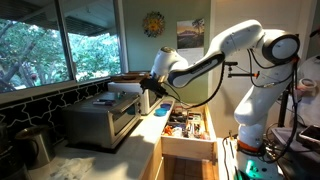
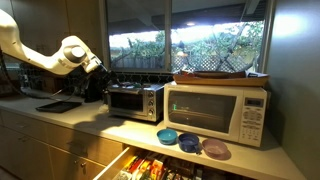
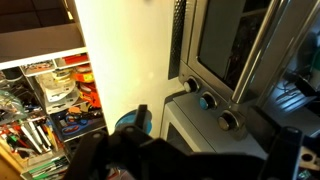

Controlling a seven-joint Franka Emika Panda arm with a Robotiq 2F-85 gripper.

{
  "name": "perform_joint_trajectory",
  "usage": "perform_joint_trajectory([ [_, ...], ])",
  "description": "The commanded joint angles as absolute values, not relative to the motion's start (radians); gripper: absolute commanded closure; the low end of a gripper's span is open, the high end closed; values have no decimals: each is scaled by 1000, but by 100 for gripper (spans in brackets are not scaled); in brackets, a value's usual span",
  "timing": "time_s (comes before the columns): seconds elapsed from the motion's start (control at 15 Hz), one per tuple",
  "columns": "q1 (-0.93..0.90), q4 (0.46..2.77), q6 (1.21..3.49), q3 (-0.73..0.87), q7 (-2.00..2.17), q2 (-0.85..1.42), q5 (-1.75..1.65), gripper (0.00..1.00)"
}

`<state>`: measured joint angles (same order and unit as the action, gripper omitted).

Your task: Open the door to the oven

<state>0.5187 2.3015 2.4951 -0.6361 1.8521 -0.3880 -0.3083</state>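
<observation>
The silver-grey toaster oven [image 1: 103, 118] [image 2: 135, 100] stands on the counter. Its dark glass door [image 2: 126, 101] is shut in both exterior views. My gripper [image 1: 150, 86] [image 2: 97, 66] hovers by the oven's upper edge and touches nothing. The wrist view is rotated. It shows the door glass [image 3: 225, 45], the silver bar handle [image 3: 262, 45] and three knobs [image 3: 207, 100] close ahead. My gripper's dark fingers [image 3: 213, 135] are spread wide apart and empty.
A white microwave [image 2: 220, 112] with a wooden board on top stands beside the oven. Three small bowls [image 2: 190, 143] sit on the counter's front edge. Below, an open drawer [image 1: 187, 128] [image 3: 50, 100] full of tools juts out. Windows are behind the counter.
</observation>
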Motion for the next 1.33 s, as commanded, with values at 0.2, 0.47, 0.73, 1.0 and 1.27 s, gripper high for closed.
perform_joint_trajectory([
  [0.2, 206, 2306, 2652, -334, 1750, -285, -193, 0],
  [0.47, 38, 2284, 2686, -174, 1568, -224, 95, 0],
  [0.73, 78, 2299, 2681, -198, 1616, -252, -13, 0],
  [1.0, 92, 2278, 2701, -202, 1620, -213, -50, 0],
  [1.27, 111, 2241, 2706, -204, 1654, -154, -161, 0],
])
